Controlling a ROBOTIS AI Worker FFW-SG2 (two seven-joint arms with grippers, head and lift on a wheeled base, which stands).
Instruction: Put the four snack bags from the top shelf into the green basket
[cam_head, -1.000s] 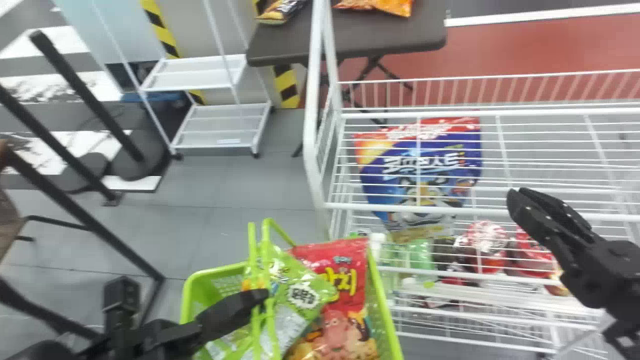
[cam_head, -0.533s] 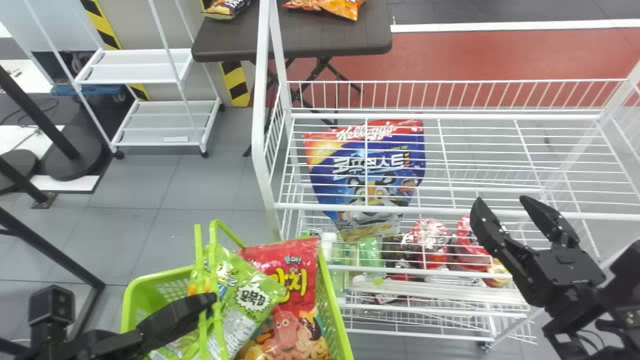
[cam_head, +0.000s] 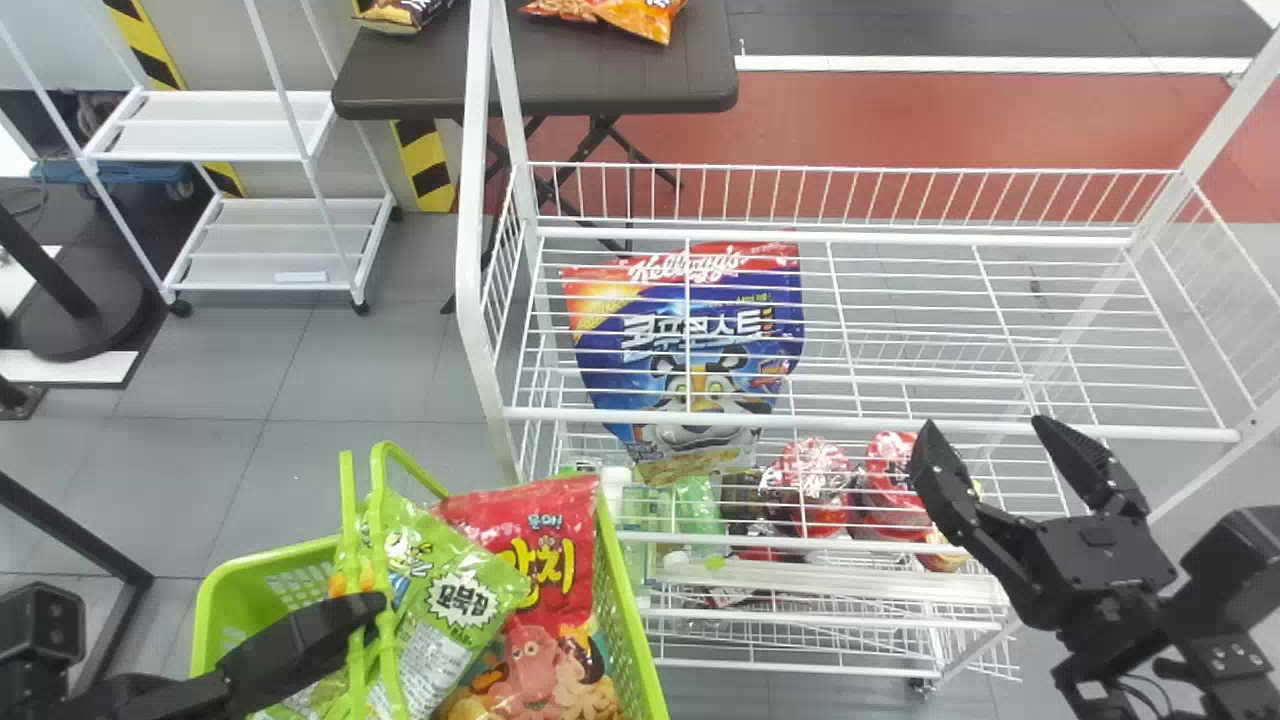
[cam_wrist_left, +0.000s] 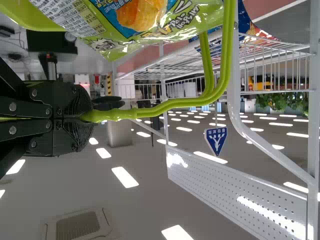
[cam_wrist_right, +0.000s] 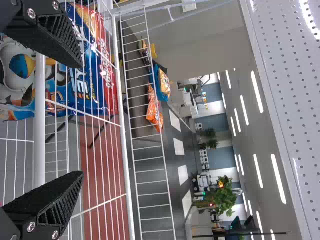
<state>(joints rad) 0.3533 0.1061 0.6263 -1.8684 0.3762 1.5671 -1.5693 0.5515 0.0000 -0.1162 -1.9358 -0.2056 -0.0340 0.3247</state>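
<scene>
The red snack bag (cam_head: 545, 560) and the green snack bag (cam_head: 435, 600) are located in the green basket (cam_head: 630, 640). The green bag partly overlaps the red bag. The left gripper (cam_head: 368, 607) is beside the green bag, fingers pinching the green handles (cam_head: 347, 500), which cross above that bag. The right gripper (cam_head: 985, 430) is well apart from both bags, at the front of the white rack (cam_head: 870, 427), its two fingers spread with nothing between them.

Orientation: both bags have their printed faces up. In the head view, the red bag's long axis runs nearly up-down, top edge away from the robot; the green bag's runs diagonally, upper right to lower left. A blue cereal bag (cam_head: 690, 345) shows through the upper shelf wires.
</scene>
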